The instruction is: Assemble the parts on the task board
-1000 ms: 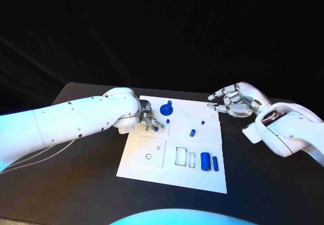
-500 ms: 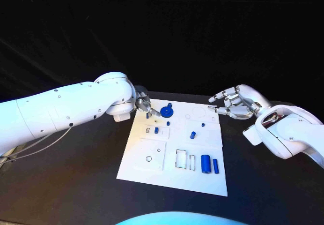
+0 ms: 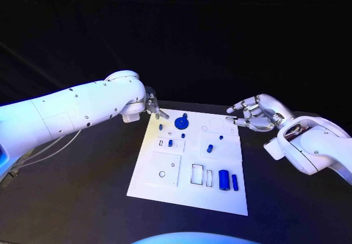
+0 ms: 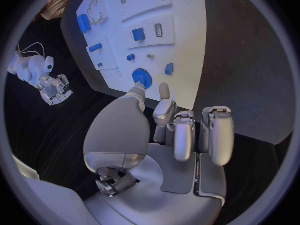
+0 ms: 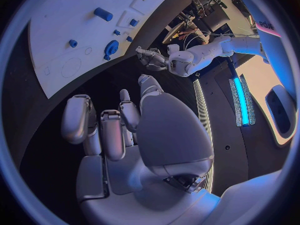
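The white task board (image 3: pixel 165 183) lies in the middle of the black table. A blue gear (image 3: pixel 181 121) stands near its far edge, with small blue pegs (image 3: pixel 170 143) and a short blue piece (image 3: pixel 210 148) around it. Two blue cylinders (image 3: pixel 224 179) lie side by side near the front right. My left hand (image 3: pixel 154 109) hovers just off the board's far left corner, fingers loosely bent and holding nothing. The left wrist view shows its fingertips (image 4: pixel 164 92) close to the gear (image 4: pixel 142 77). My right hand (image 3: pixel 253 114) hangs beside the far right corner, also holding nothing.
Rectangular slots (image 3: pixel 197 173) and a round hole (image 3: pixel 161 174) sit in the board's front half. Bare black table (image 3: pixel 81 193) surrounds the board on every side. The right wrist view looks across the board (image 5: pixel 56 30) to the left hand (image 5: pixel 153 59).
My left hand has drawn back from the board's left side toward the far left corner. The right hand has barely moved.
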